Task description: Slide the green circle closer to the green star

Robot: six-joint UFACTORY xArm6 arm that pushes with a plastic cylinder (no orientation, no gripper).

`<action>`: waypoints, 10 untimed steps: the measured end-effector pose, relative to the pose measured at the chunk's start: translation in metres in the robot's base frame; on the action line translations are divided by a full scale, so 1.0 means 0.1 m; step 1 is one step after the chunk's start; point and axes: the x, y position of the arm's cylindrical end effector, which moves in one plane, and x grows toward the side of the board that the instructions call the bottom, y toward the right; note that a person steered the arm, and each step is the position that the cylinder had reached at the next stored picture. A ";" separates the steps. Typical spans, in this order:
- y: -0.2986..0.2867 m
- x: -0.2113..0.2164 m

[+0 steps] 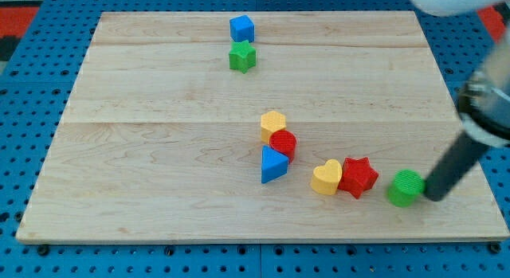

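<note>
The green circle [406, 187] lies near the board's lower right. The green star [242, 56] sits far away at the view's top centre, just below a blue cube [241, 28]. My tip [433, 196] is at the green circle's right side, touching or almost touching it. The dark rod slants up to the right from there.
A red star [358, 176] and a yellow heart [327, 178] lie just left of the green circle. Further left are a blue triangle [273, 164], a red cylinder [283, 143] and a yellow hexagon [273, 124]. The wooden board's right edge [470, 150] is close to my tip.
</note>
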 end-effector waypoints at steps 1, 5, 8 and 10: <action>0.43 0.27; -0.41 -0.81; -0.92 -1.34; -2.14 -1.86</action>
